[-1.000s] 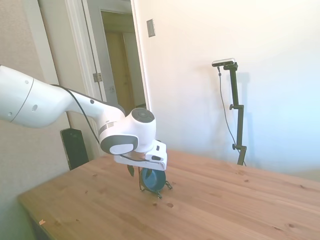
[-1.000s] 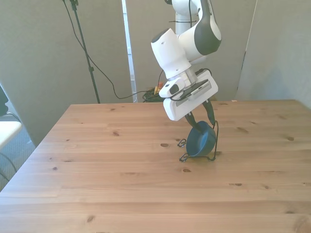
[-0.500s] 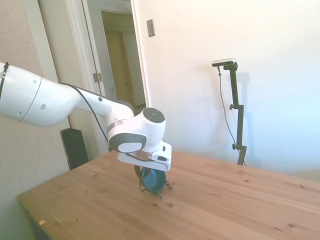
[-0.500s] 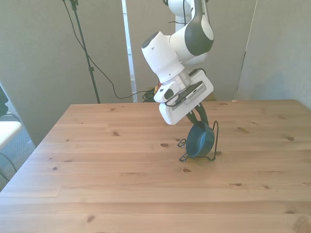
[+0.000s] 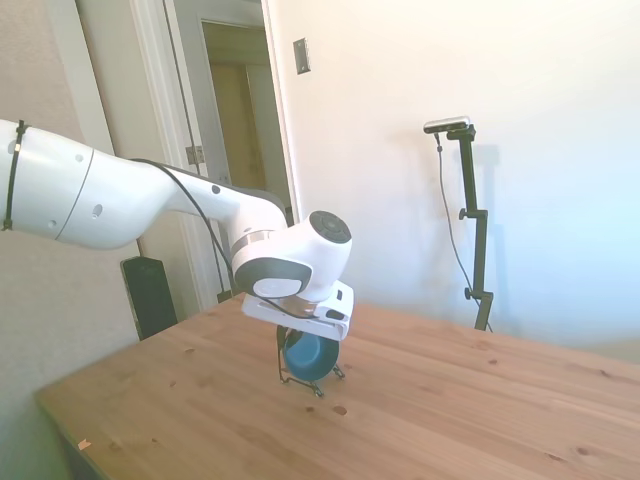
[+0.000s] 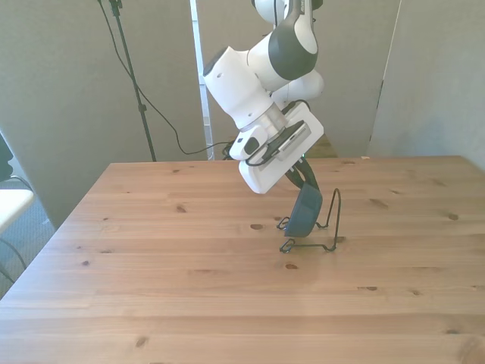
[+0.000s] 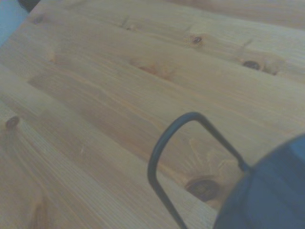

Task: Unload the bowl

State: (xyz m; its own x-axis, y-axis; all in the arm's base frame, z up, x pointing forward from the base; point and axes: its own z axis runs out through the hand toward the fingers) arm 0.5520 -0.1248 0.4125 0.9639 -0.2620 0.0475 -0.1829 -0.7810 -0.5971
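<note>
The small dark blue bowl (image 6: 305,213) stands on edge, tilted, at the thin black wire rack (image 6: 336,216) near the middle of the wooden table (image 6: 174,265). My gripper (image 6: 305,182) comes down from above and is shut on the bowl's upper rim. From the side, the bowl (image 5: 310,356) hangs just under the white hand, its open side facing the camera, with the rack's feet (image 5: 318,386) below it. The wrist view shows a rack loop (image 7: 159,148) over the wood and a blurred edge of the bowl (image 7: 267,195).
The table's front edge runs near the camera in the front view, its left corner (image 6: 45,250) over a drop. A black cable (image 6: 163,121) hangs behind the far edge. An open doorway (image 5: 235,120) lies beyond the table in the side view.
The hand has swung toward the front view's left and rotated. The bowl has turned with it, from leaning against the rack's upright loop to edge-on and apart from that loop.
</note>
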